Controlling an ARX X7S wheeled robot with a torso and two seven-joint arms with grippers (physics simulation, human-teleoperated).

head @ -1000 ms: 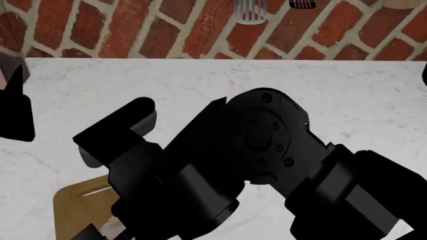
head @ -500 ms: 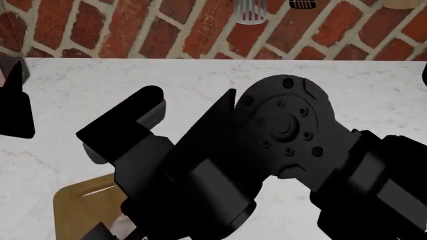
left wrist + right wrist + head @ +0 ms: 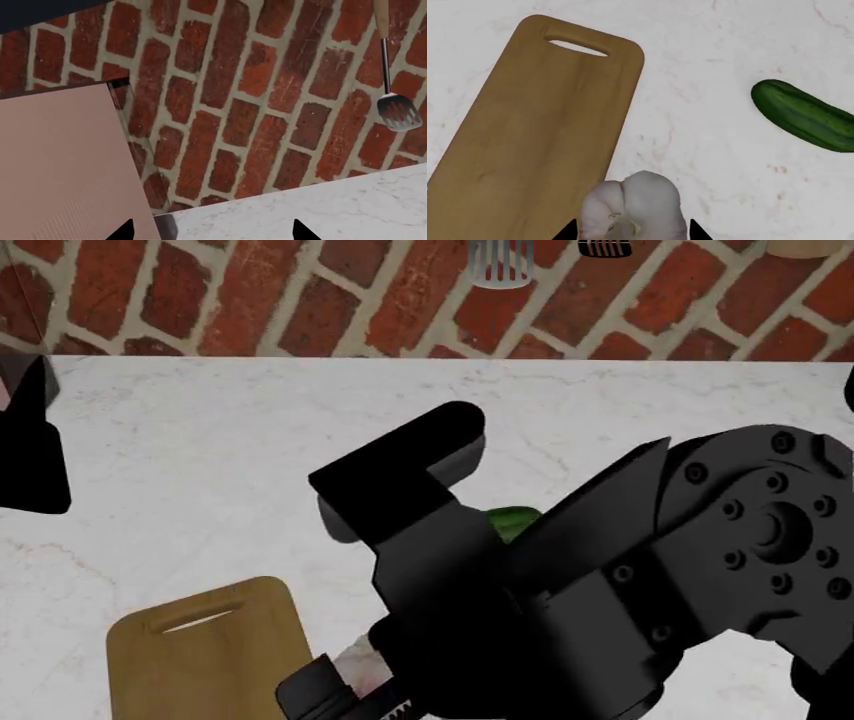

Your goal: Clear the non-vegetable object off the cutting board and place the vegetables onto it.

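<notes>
The wooden cutting board lies bare on the marble counter; it also shows in the head view. My right gripper is shut on the whitish garlic bulb, one fingertip on each side. It holds the bulb over the board's long edge nearest the cucumber. In the head view a bit of the garlic shows under the right arm. The dark-green cucumber lies on the counter away from the board, mostly hidden in the head view. My left gripper is open and empty, facing the brick wall.
A brick wall backs the counter, with a slotted spatula hanging on it. A pinkish flat panel stands close to the left gripper. My left arm is at the far left edge. My right arm covers the counter's middle.
My right arm has swung to the right with the garlic, taking it from over the board to its edge. The board is now uncovered and the cucumber has come into view.
</notes>
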